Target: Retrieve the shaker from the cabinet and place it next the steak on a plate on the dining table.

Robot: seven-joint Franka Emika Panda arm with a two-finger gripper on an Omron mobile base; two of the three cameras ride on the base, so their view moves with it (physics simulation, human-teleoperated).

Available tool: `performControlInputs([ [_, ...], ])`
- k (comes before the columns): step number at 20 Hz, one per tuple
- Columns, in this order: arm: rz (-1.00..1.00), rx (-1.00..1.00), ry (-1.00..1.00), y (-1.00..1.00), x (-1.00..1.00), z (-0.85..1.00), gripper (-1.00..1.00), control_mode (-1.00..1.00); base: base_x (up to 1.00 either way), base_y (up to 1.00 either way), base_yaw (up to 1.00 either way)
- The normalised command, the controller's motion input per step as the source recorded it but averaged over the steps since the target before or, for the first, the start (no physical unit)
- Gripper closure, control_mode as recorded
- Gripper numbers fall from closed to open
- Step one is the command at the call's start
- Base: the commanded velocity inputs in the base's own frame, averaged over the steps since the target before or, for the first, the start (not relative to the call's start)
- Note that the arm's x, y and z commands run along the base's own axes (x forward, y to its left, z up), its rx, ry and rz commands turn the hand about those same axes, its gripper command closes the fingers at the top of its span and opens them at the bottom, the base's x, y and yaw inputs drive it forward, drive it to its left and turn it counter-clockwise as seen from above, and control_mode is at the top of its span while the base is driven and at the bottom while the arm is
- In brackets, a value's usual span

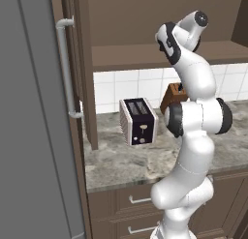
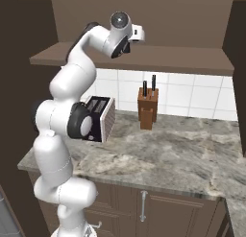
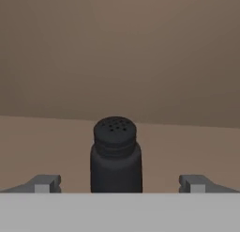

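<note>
The shaker (image 3: pixel 116 156) stands upright on the flat wooden shelf of the cabinet (image 2: pixel 144 62), set back from the shelf's front edge, with bare shelf to either side of it and the plain brown back wall behind. In the hand view the gripper (image 3: pixel 120 183) faces it squarely: the two fingertips (image 3: pixel 47 183) stand wide apart, one on each side of the black cylinder, with a clear gap between each tip and the shaker's wall, so nothing is held. The shaker's perforated, narrower top rises above the level of the tips. In the base views the arm climbs from the base in front of the drawer units (image 1: pixel 138 209), bends at the elbow over the stone counter (image 2: pixel 182 154), and reaches up and forward so that the wrist lies level with the shelf, the hand pointing into the cabinet's opening above the shelf board. Below the shelf, the toaster (image 1: pixel 138 121) sits on the counter near the left, just behind the elbow, and the knife block (image 2: pixel 147 109) stands against the white tiled wall (image 2: pixel 192 94), well apart from the hand. A tall grey panel beside a brown door with a long handle (image 1: pixel 65 68) closes off the left side, and the cabinet's side panel borders the opening there.
</note>
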Motion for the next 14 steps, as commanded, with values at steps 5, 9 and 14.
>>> performControlInputs([
  [5,0.0,0.0,0.0,0.0,0.32,-0.08,-1.0,-1.0,0.0,0.0,0.0],
  [9,0.0,0.0,0.0,0.0,0.33,-0.08,-1.0,-1.0,0.0,0.0,0.0],
  [14,0.0,0.0,0.0,0.0,0.31,-0.08,-1.0,-1.0,0.0,0.0,0.0],
])
